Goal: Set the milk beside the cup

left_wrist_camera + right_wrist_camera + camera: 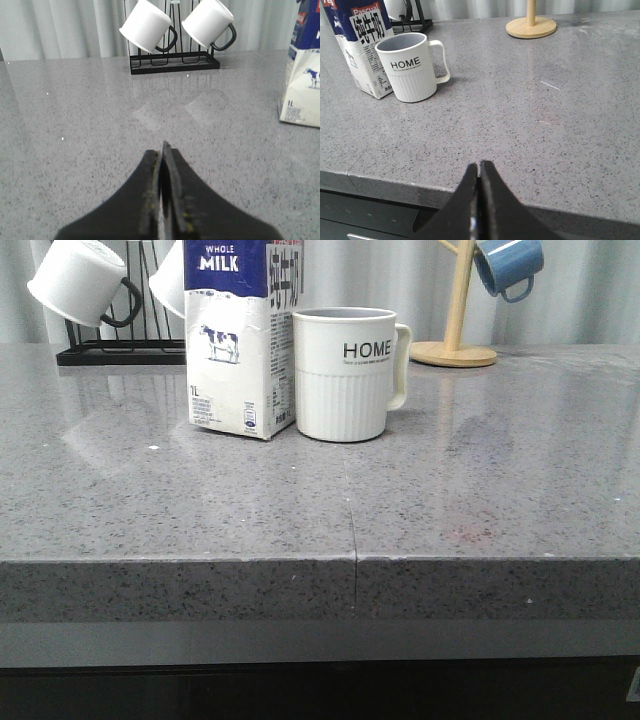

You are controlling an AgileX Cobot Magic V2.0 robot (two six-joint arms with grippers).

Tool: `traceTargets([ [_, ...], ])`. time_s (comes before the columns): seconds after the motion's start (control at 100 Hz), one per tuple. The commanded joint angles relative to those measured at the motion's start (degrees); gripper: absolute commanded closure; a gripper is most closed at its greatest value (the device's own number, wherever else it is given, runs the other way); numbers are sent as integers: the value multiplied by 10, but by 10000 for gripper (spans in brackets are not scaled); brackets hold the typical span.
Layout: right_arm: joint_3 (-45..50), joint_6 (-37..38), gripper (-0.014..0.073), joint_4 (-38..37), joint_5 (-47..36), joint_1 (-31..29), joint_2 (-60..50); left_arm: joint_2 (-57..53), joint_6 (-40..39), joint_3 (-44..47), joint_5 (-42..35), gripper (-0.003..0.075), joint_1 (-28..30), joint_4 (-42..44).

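The milk carton stands upright on the grey counter, its right side touching or almost touching the white ribbed "HOME" cup. Both also show in the right wrist view, the milk beside the cup. The edge of the milk shows in the left wrist view. My left gripper is shut and empty, high over bare counter, well away from the carton. My right gripper is shut and empty, over the counter's front edge, far from the cup. Neither gripper shows in the front view.
A black rack holds two smooth white black-handled mugs at the back left. A wooden mug tree with a blue mug stands at the back right. The counter's front edge runs across.
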Motion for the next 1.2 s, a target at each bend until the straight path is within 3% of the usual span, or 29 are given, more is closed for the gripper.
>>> traceTargets([
  [0.0,-13,-2,659,-4,-44,-1,7,-19,1,18,-61,741,1,-3],
  [0.07,-13,-2,659,-4,-44,-1,7,-39,1,51,-80,741,1,-3],
  [0.2,-13,-2,659,-4,-44,-1,7,-38,1,123,-191,741,1,-3],
  [0.26,-13,-2,659,-4,-44,-1,7,-38,1,113,-145,741,1,-3],
  [1.19,-13,-2,659,-4,-44,-1,7,-38,1,118,-153,741,1,-3],
])
